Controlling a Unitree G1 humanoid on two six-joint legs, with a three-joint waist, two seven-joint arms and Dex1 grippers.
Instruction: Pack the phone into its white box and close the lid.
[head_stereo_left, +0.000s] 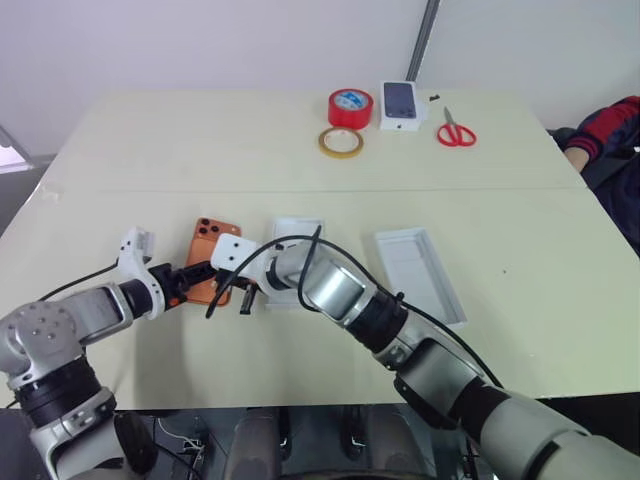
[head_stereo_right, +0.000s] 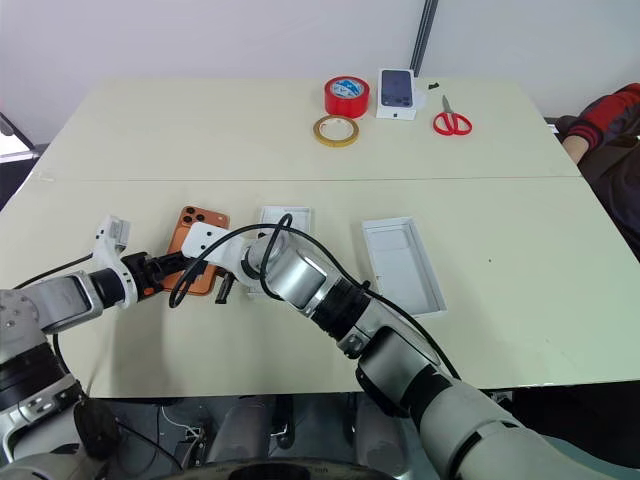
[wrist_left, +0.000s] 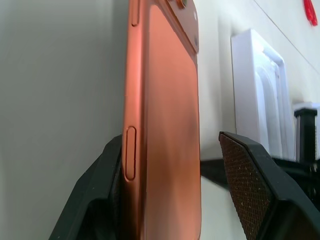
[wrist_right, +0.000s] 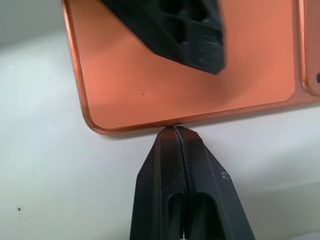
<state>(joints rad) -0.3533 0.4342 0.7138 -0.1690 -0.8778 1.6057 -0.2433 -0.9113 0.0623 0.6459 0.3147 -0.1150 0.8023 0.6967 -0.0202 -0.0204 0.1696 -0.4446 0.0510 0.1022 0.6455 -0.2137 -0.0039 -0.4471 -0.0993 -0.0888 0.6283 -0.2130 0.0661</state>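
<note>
No readable writing is showing anywhere; the nearest thing to a label is the dark phone picture printed on the small white box (head_stereo_left: 400, 105) at the far edge.

On the left, the left pincer (head_stereo_left: 203, 276) is reaching in from the table's (head_stereo_left: 150, 150) near-left side with its jaws part-open around the phone (head_stereo_left: 207, 250). In the left wrist view one finger (wrist_left: 107, 192) is lying against the phone's edge by a side button, while the other pad (wrist_left: 245, 185) is standing clear of the orange back, so it is straddling the phone rather than clamping it. The phone is lying back-up on the table, lenses at its far corner, just left of the white box (head_stereo_left: 296, 245).

The right pincer (wrist_right: 177, 131) is pressed shut, empty, its joined tips touching the phone's near edge in the right wrist view.

The white box is sitting open beside the phone, partly hidden by the right arm; what is in it cannot be told. Further right, the lid (head_stereo_left: 420, 272) is lying rim-up and empty, apart from the box, with bare table around it.

Along the far edge, a yellow tape ring (head_stereo_left: 340, 142), a red tape roll (head_stereo_left: 351, 107), the small box and red scissors (head_stereo_left: 456, 130) are sitting close together, well away from the work. A person's sleeve (head_stereo_left: 610, 125) is showing at the far right edge.
</note>
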